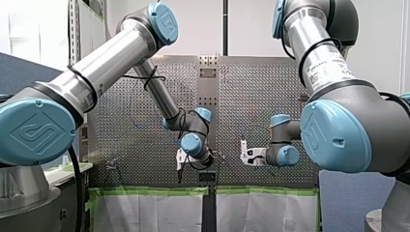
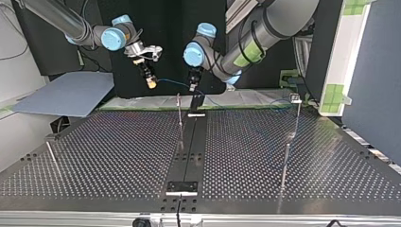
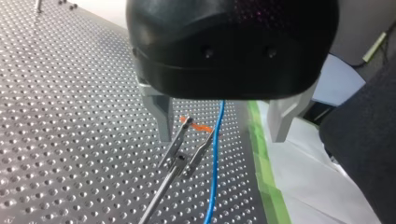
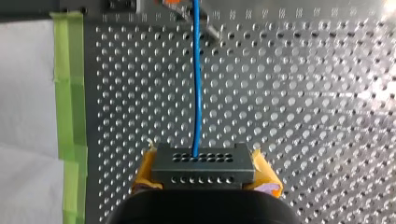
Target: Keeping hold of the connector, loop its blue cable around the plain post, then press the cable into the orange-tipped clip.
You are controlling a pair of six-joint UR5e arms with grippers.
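Gripping the connector (image 4: 203,164) between yellow pads (image 4: 146,169), my right gripper (image 4: 204,171) held the blue cable (image 4: 196,93) straight toward the orange-tipped clip (image 3: 187,144), leftward in the front view. My left gripper (image 3: 220,121) hung wide open astride the cable, just beside the clip. A skewed push could have slid the cable off the tips or tugged the connector loose.

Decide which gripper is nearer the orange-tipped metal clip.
Left. My left gripper hangs just over the orange-tipped metal clip, with the clip's tips between its open fingers. My right gripper, shut on the dark perforated connector, sits back along the thin blue cable.
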